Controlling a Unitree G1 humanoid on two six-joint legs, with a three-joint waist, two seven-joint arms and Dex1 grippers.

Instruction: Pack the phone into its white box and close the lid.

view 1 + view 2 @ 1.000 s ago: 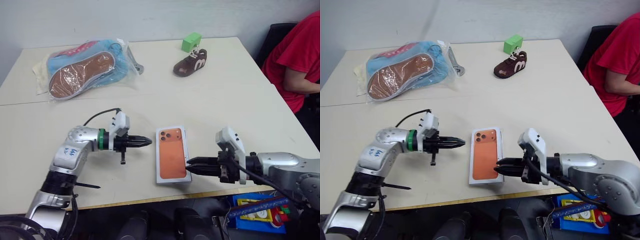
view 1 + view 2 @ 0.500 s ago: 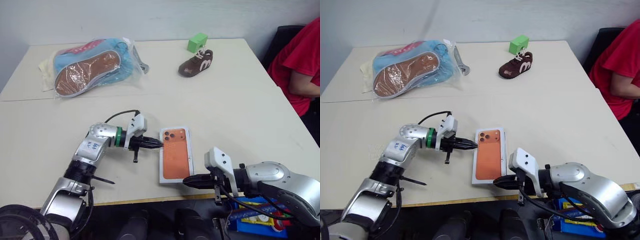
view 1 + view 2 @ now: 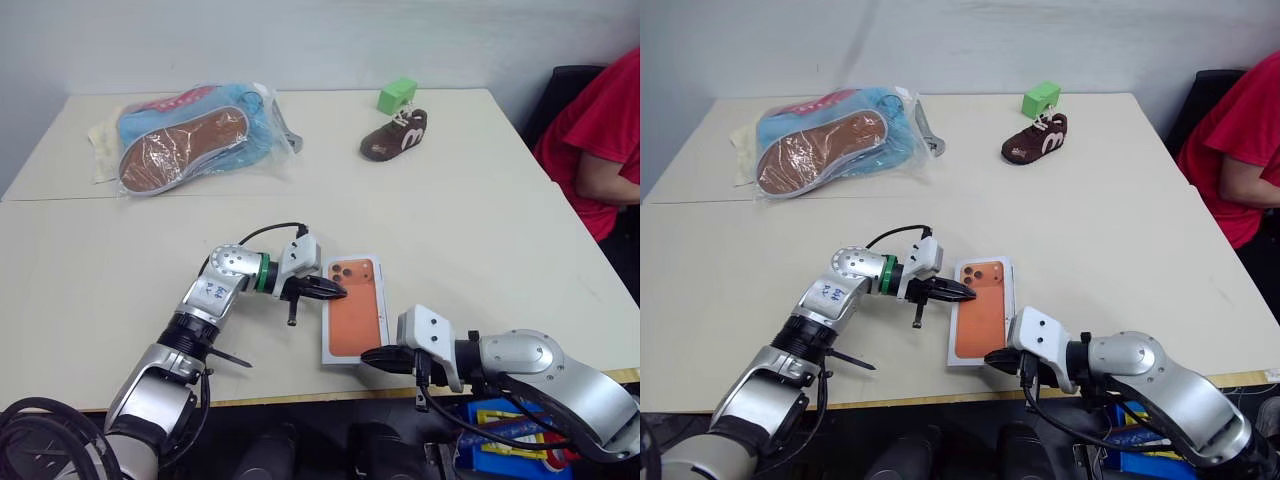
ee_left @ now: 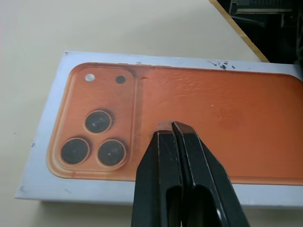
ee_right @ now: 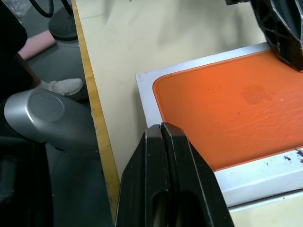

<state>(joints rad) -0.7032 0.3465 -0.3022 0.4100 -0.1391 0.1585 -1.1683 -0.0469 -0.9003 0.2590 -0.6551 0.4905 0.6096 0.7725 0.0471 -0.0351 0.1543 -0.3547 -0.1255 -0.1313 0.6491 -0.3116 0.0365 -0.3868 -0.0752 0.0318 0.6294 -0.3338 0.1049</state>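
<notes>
The lid (image 3: 353, 308) sits squarely on the white box at lower centre of the left eye frame, printed orange phone picture facing up, near the front edge of the table (image 3: 460, 220); the phone itself is not visible, presumably enclosed. In my judgement the packing is done and only a final pressing-down of the lid remains, if that. The left gripper (image 3: 338, 292) is clenched and empty, its tip over the lid's upper left corner by the printed camera cluster (contact cannot be confirmed). The right gripper (image 3: 372, 356) is likewise closed on nothing, at the lid's lower right corner. Against the earlier frame, the left gripper has advanced from well clear of the box onto its edge, and the right has dropped toward the near corner.
</notes>
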